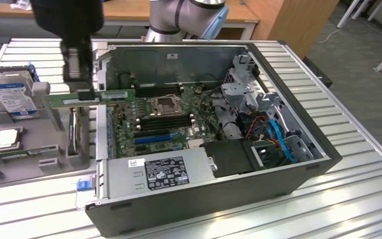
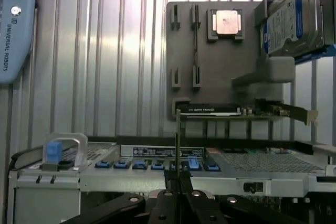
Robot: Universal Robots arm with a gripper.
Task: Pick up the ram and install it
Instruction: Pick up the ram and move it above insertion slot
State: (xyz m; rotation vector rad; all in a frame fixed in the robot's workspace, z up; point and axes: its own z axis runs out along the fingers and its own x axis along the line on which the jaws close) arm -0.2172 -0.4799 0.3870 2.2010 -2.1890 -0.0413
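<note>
The ram (image 1: 95, 98) is a long, thin green stick with a white label. It hangs level above the grey holder tray (image 1: 32, 149), just outside the open computer case's wall (image 1: 101, 129) on the exterior view's left. My gripper (image 1: 83, 93) comes down from above and is shut on the stick's upper edge near its middle. In the wrist view the ram (image 2: 177, 145) shows edge-on as a thin line rising from between the closed fingertips (image 2: 170, 195). The long black motherboard slots (image 1: 167, 122) lie inside the case beside the processor socket (image 1: 164, 104).
On the grey tray stand a silver hard drive (image 1: 12, 94) with a blue label, a processor chip (image 1: 5, 138) and an expansion card (image 2: 236, 111). The case holds a power supply (image 1: 161, 172), cables (image 1: 277, 137) and drive cages. A teach pendant (image 2: 16, 24) lies on the slatted table.
</note>
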